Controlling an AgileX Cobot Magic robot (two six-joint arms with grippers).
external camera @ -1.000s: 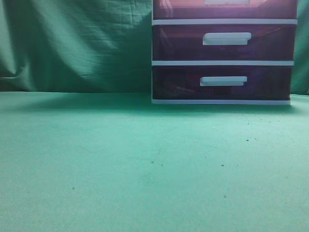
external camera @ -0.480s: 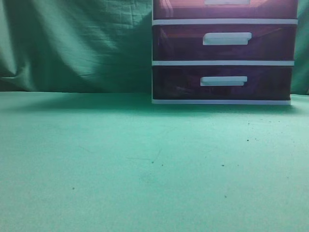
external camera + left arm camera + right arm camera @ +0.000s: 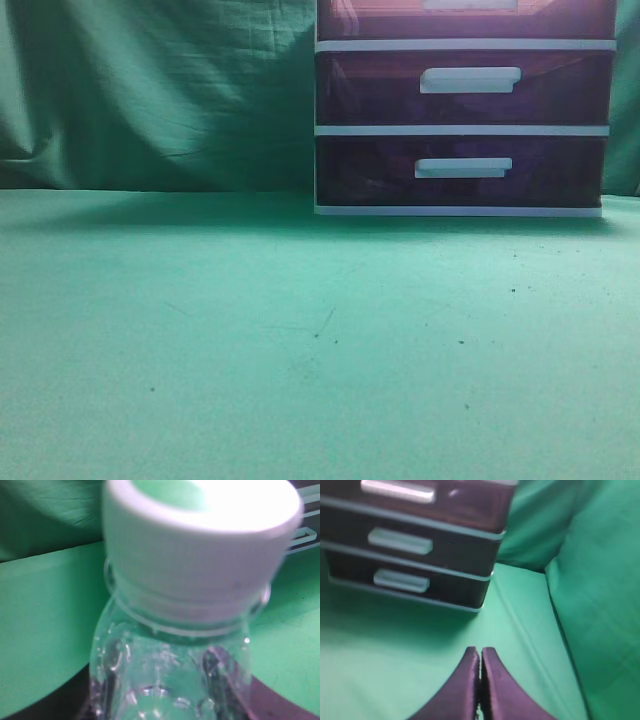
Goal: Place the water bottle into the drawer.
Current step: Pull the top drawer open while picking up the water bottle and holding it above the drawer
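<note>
On my exterior view the largest thing is the green table cloth [image 3: 300, 350], which fills the lower half, and behind it hangs the wrinkled green backdrop [image 3: 160, 90]. At about 1 o'clock in this view stands the white-framed drawer unit [image 3: 462, 130]. I see two dark purple drawers [image 3: 370, 90] in full, each with a pale bar handle, and both look closed. Above them, at the top edge, is only a strip of the reddish-pink drawer [image 3: 370, 18]; its white handle [image 3: 470, 4] is cut by the frame, so I cannot tell if this drawer is open.

No arm shows in the exterior view.

In the left wrist view the water bottle [image 3: 170, 680] is very close to the camera and blurred. It is clear plastic, and its white cap [image 3: 200, 550] fills the upper part, from 11 to 2 o'clock. Dark shapes sit at both sides of the bottle low in the frame, but I cannot tell if they are the fingers, so the state of the left gripper stays unclear to me.

In the right wrist view the right gripper [image 3: 480, 685] is at 6 o'clock, its two dark fingers pressed together with nothing between them. The unit is at 10 o'clock from it, well apart.
</note>
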